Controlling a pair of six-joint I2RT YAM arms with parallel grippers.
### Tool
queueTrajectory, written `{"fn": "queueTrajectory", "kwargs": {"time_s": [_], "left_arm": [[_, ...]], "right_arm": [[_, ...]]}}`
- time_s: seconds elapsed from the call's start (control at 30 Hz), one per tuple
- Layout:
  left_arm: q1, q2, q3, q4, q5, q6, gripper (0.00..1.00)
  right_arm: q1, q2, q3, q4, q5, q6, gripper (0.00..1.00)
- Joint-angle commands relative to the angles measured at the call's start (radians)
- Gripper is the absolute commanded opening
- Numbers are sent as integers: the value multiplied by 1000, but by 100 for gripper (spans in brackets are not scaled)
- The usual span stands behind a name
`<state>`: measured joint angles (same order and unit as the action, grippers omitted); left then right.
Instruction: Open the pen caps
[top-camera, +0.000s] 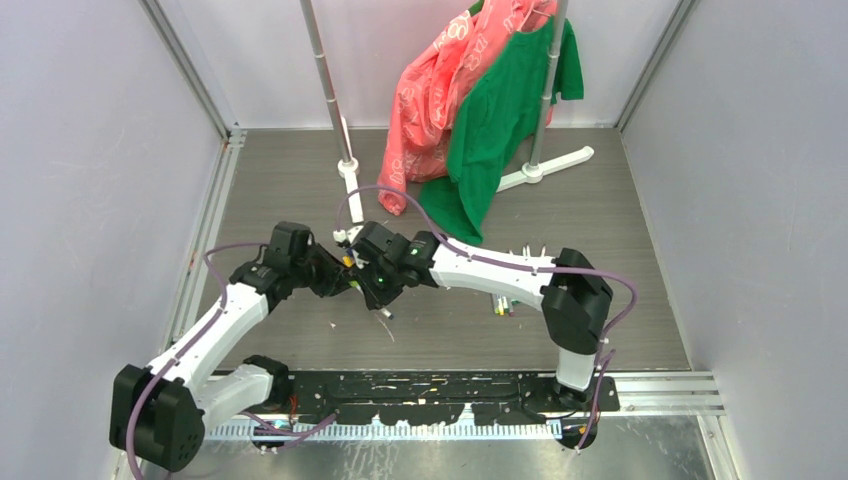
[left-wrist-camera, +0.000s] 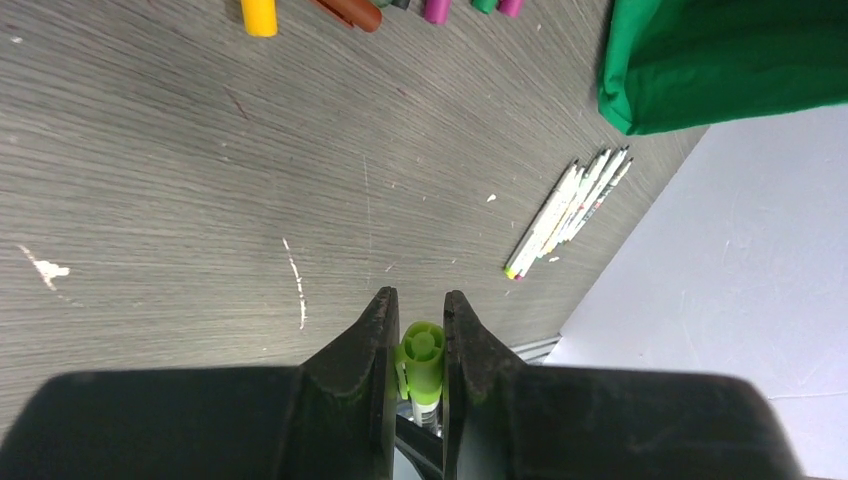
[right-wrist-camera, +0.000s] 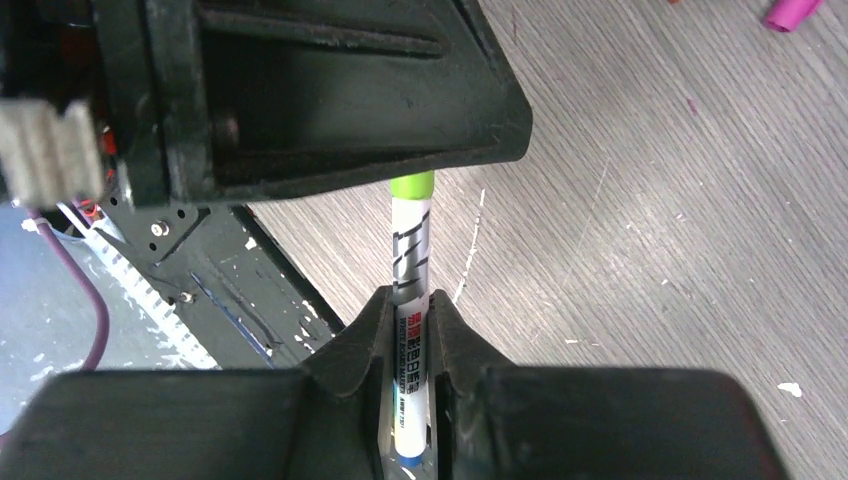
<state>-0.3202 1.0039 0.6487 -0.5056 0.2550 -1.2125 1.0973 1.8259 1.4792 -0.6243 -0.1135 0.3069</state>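
White pen (right-wrist-camera: 410, 290), green cap (left-wrist-camera: 422, 355) seemingly leftward

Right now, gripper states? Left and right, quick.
Left gripper: closed on the green cap.
Right gripper: closed on the white barrel of the same pen.

A grey wood-grain tabletop (top-camera: 300, 180) is boxed in by plain, pale lilac walls (top-camera: 90, 150) with aluminium frame posts (top-camera: 190, 70) in the corners. At the back stands a clothes rack (top-camera: 325, 70) on white feet, with a coral garment (top-camera: 425, 100) and a green T-shirt (top-camera: 495, 120) hanging from it.
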Motion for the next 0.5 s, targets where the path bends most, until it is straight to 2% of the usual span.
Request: {"fn": "queueTrajectory", "kwargs": {"time_s": [0.0, 0.47], "left_arm": [[5, 59, 22, 113, -51, -42, 0], [12, 236, 92, 181, -77, -40, 0]], "right_arm": [[-9, -130, -91, 43, 0, 32, 1], [-8, -371, -409, 79, 146, 95, 1]]}}
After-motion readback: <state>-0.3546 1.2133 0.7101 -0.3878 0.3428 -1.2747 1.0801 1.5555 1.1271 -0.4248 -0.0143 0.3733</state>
